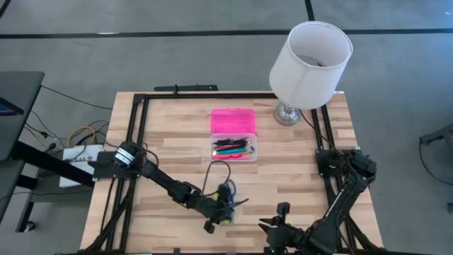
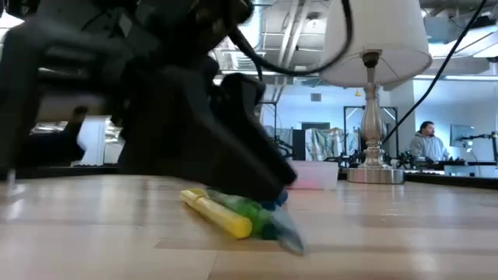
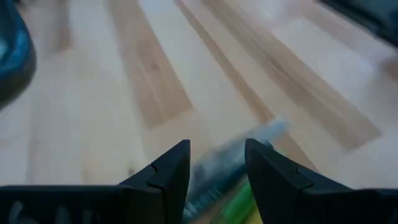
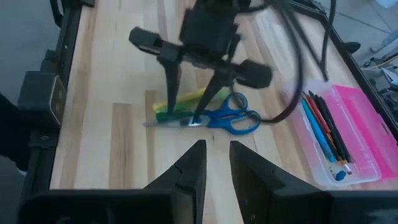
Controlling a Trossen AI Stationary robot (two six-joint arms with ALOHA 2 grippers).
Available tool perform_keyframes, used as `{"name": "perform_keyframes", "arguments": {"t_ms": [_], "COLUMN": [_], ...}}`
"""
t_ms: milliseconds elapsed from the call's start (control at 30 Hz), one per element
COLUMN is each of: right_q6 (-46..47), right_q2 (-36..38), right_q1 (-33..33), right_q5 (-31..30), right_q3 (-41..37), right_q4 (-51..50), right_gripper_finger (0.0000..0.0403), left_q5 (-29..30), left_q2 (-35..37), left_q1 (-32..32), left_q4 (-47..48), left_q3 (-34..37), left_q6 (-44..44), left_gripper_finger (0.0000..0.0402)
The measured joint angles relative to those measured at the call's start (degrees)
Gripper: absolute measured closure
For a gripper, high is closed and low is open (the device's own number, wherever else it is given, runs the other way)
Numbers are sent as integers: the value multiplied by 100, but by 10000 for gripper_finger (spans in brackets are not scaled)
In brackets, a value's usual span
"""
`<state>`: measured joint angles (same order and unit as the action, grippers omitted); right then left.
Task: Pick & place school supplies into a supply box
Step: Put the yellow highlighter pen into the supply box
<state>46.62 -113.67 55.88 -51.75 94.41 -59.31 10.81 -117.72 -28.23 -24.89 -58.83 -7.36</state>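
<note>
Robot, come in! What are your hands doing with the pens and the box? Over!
Left gripper open, down over pens beside scissors. Right gripper waiting nearby, empty. Box open, some pens already inside. Nothing blocking.

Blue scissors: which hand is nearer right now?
Left. The left hand is down over the small pile of supplies, fingers open, right beside the blue scissors. The right hand waits apart from them, near the table's front edge.
</note>
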Motion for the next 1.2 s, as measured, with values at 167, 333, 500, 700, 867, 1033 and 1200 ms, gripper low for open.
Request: {"name": "perform_keyframes", "arguments": {"t_ms": [167,333,500,700,867,1033,1200], "right_q6": [8,-39,-56,-67,-158,-210,-255], "right_q2": [-2,-120,-197,-192,-192,-192,-192], "right_q1": [40,49,-5,-107,-215,-297,-365], "right_q5": [0,10,67,43,61,64,72], "right_q3": [0,-15,-13,-4,-4,-2,-4], "right_q4": [27,-41,-87,-24,50,146,149], "right_gripper_finger": [337,337,337,337,337,337,337], "left_q5": [7,75,399,1105,1918,2305,2403], "left_q2": [-112,-97,43,713,1258,1324,1254], "left_q1": [-2,-27,-98,-447,-1016,-1487,-1540], "left_q4": [591,942,1287,2408,3754,3944,4065], "left_q3": [-376,-459,-453,-439,-441,-441,-395], "left_q6": [-65,-58,-56,426,1694,2866,4167], "left_gripper_finger": [253,253,253,253,253,253,253]}}
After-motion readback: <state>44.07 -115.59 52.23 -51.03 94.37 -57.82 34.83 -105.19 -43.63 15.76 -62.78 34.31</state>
